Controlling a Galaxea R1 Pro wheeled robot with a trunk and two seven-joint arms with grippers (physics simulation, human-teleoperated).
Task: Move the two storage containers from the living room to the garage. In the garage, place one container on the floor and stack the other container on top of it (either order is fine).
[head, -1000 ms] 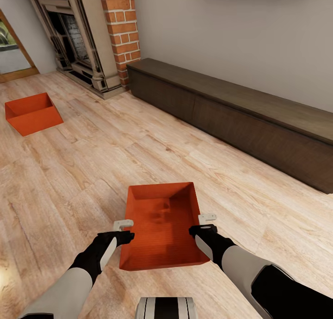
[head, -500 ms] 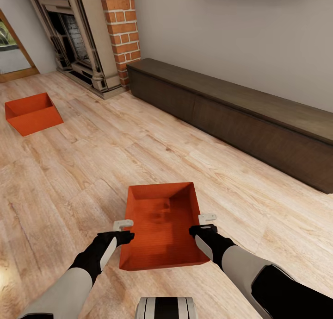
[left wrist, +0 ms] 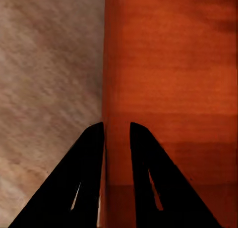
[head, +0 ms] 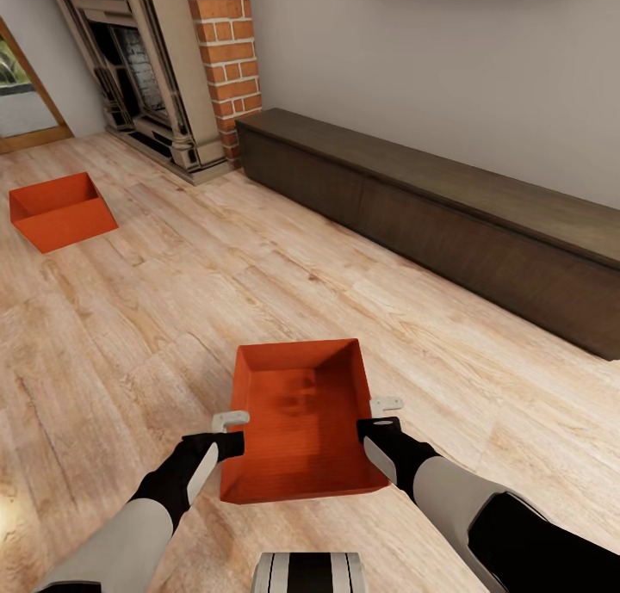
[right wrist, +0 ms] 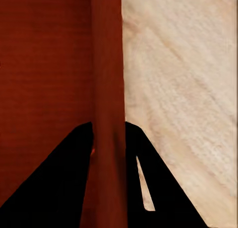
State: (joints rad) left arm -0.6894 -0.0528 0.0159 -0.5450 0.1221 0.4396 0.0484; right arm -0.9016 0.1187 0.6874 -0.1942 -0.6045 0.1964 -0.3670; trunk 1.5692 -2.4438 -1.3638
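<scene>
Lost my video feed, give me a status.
Left gripper and right gripper each clamped on a side wall of the near bin. Second bin on the wood floor by the fireplace. Nothing in the way.

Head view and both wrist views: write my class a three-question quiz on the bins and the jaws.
1. True or false: both grippers clamp the near container.
2. Which wall does the left gripper straddle? A: its left side wall. B: its far end wall.
3. Fill in: the far container rests on the ____ floor.

Key: 1 true; 2 A; 3 wood-plank. The right gripper straddles the opposite wall.
</scene>
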